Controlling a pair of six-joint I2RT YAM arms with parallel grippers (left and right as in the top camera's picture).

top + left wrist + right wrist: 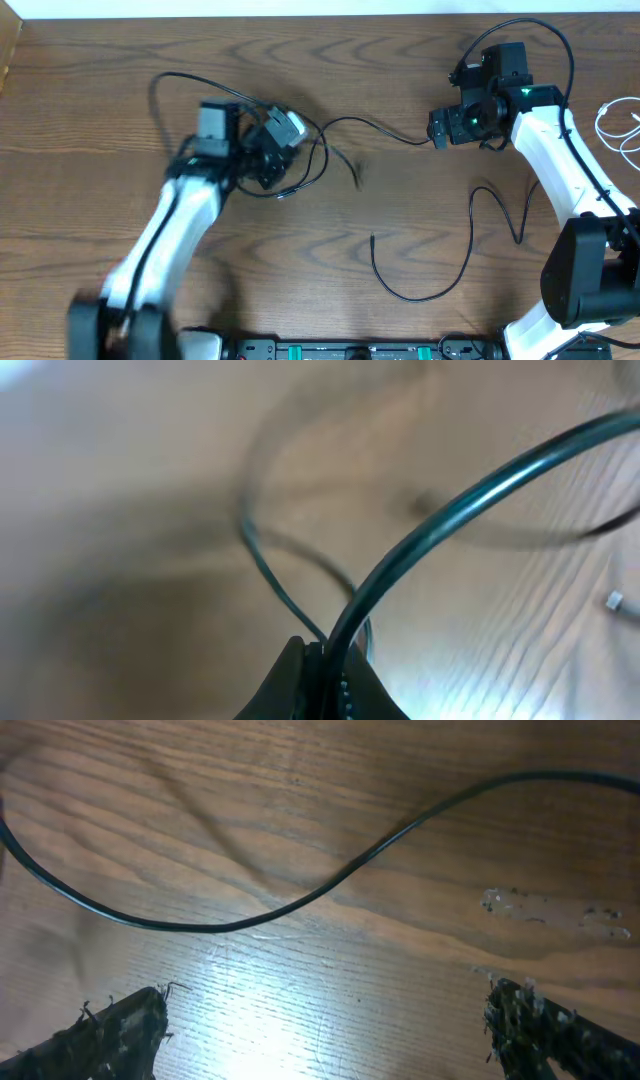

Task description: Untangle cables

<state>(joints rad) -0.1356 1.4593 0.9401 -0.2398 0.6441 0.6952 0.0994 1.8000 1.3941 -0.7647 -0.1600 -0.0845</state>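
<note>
A black cable (365,124) runs from a tangle of loops at my left gripper (266,165) on to the right, ending near my right gripper (438,130). In the left wrist view my left gripper (328,665) is shut on this black cable (450,510), with thinner loops blurred behind. In the right wrist view my right gripper (325,1030) is open and empty, with the black cable (300,906) lying on the wood just beyond the fingertips. A second black cable (420,298) lies loose at front centre. A white cable (612,122) lies at the right edge.
The wooden table (100,120) carries everything. The left arm reaches in from the front left and the right arm from the front right. A black strip of equipment (350,350) runs along the front edge.
</note>
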